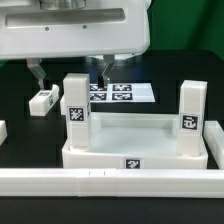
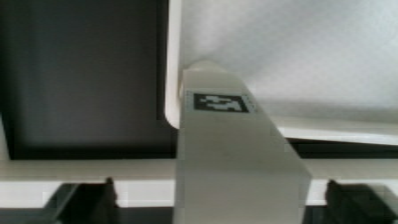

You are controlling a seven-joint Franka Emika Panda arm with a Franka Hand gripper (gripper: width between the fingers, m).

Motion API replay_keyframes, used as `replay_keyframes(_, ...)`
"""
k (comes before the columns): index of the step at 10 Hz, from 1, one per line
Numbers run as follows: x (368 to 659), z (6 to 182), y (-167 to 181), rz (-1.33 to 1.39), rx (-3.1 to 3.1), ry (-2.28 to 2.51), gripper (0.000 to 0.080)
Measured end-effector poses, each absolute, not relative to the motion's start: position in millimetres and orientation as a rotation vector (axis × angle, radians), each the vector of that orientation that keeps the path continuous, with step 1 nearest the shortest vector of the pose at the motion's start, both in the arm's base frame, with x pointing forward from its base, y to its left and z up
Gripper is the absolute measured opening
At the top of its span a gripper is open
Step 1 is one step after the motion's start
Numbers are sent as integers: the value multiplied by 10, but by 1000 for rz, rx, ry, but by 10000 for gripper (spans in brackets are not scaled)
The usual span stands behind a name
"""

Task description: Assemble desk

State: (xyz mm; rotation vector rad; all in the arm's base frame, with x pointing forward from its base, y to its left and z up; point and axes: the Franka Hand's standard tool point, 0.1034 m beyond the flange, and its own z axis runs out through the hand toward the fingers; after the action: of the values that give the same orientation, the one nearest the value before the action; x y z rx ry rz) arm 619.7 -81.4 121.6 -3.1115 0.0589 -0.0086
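Claw [image 1: 70,76] spread wide, gripping nothing, above upright leg [image 1: 75,103] at desk top [image 1: 130,152] corner, mid-bench [image 1: 20,112]. Second leg [image 1: 192,110] upright at opposite corner; third leg [image 1: 42,100] lying loose, exterior view's left of marker board [image 1: 122,95].

White desk top [image 1: 100,158] and white legs [image 1: 76,135], each with black-and-white square tags [image 1: 131,162]; marker board [image 1: 145,93] at twelve o'clock white, black-patterned; table [image 1: 28,135] black

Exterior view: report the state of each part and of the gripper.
desk top: lying flat, open side up
leg at the exterior view's left: upright on the top's corner
leg at the exterior view's right: upright on a corner
loose leg: lying down, apart from the top
gripper: open, empty
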Motion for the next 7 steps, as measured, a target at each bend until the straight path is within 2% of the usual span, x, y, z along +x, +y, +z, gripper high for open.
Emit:
replay_keyframes(1, 6187, 1200, -801, -4, -3111, 57, 500)
replay_keyframes(2, 6183, 1189, -791, -3, -3110, 55, 327)
replay_keyframes(3, 6182, 1189, -794, -2, -3110, 55, 288)
replay_keyframes(7, 6182, 1188, -791, -1, -3106, 161, 288)
